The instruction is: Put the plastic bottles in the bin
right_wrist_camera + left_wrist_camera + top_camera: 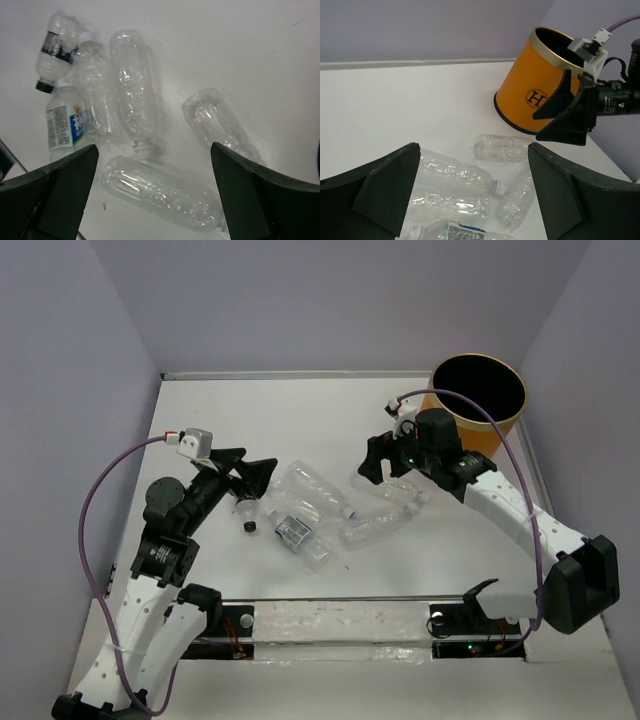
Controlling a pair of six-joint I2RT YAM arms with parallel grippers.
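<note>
I count six plastic bottles (132, 85), all lying on their sides in one loose heap in the middle of the white table (250, 410), none of them in a claw's hold. Nearest the arm bases is the labelled bottle (65, 122), the only one with a blue and white wrapper. Just left of it is the black-capped bottle (55, 45). The other four are bare and clear, and one lies crosswise at the near right of the heap.

There are two claws. The left claw (255, 468) hangs over the left end of the heap with its fingers spread wide and nothing between them, and the black-capped bottle is just on its near side. The right claw (368, 465) hangs over the right end, also gaping wide and empty, with the clear bottles below it.

There is one bin (530, 75), orange with a black inside, standing in the far right corner beyond the right claw and apart from the heap.
</note>
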